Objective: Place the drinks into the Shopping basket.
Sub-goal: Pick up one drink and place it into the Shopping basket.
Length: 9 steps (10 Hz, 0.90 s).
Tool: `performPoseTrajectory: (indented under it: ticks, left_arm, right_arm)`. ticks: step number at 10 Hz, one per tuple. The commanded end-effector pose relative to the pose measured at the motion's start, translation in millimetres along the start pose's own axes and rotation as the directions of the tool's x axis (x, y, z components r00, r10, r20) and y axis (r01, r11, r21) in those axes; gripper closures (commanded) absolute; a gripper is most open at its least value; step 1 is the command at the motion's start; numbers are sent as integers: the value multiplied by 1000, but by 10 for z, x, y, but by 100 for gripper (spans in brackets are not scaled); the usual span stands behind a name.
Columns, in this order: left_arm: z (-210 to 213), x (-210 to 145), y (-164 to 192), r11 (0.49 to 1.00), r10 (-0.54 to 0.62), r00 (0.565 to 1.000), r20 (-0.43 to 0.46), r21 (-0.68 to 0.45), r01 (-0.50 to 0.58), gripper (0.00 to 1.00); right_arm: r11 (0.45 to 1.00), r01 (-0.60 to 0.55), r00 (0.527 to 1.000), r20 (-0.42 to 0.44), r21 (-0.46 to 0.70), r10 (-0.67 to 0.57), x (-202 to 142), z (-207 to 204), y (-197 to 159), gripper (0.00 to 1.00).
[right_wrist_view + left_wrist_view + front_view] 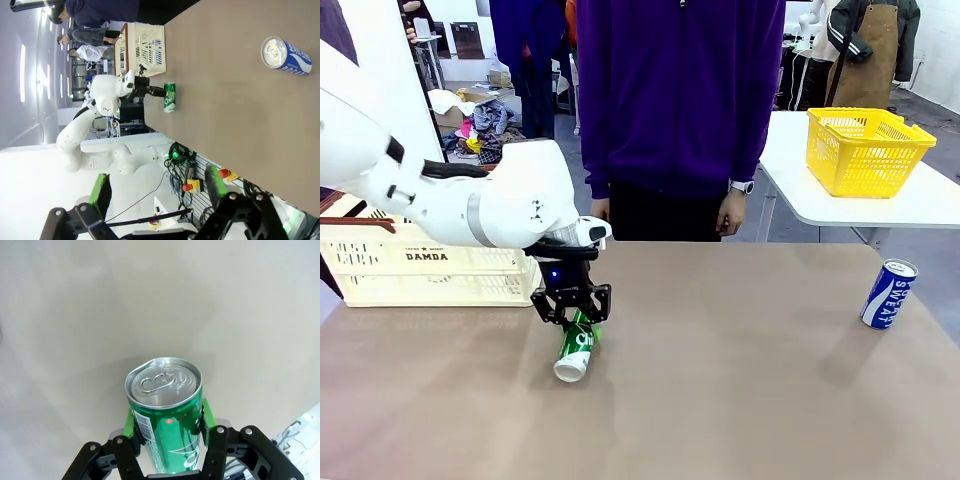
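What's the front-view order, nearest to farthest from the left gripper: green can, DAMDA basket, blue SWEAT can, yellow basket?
1. green can, in the left gripper
2. DAMDA basket, close left
3. blue SWEAT can, far right
4. yellow basket, farther table, right

A person in a dark purple sweater (680, 100) stands at the far edge of the flat brown tabletop (740, 390), a silver wristwatch (743, 187) on one wrist. Behind, to the right, a bright yellow plastic mesh basket (860, 160) sits on a white rounded side table (788, 170).
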<state>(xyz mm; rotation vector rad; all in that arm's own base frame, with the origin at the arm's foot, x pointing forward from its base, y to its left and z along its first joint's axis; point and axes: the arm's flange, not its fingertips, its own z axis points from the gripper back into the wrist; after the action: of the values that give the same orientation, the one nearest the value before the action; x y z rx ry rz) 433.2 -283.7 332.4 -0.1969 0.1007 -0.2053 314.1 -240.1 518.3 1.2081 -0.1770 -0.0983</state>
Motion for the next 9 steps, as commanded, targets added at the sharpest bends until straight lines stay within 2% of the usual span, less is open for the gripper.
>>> performPoseTrajectory:
  ticks: [1,3,5,7,8,9]
  left_arm:
    - [584,-332,176,997,-27,1000,13,-69,28,100]
    - [1521,-759,259,993,-66,994,92,-89,74,100]
    - [2317,-1280,396,986,-101,966,239,-105,129,100]
    - [2671,-1686,637,982,-53,936,349,-152,113,100]
    - [2744,-1838,813,975,-4,927,374,-206,88,100]
    - [2620,-1916,944,947,133,921,365,-323,-8,100]
  right_arm:
    - [1000,-8,1000,-1,4,8,-18,-9,26,0]
    - [1000,-8,1000,-1,4,8,-18,-9,26,0]
    - [1000,-8,1000,-1,4,8,-18,-9,26,0]
    - [1000,-8,1000,-1,4,8,-18,-9,26,0]
    - [1000,-8,1000,-1,4,8,-18,-9,26,0]
    - [1000,-8,1000,-1,4,8,-18,-9,26,0]
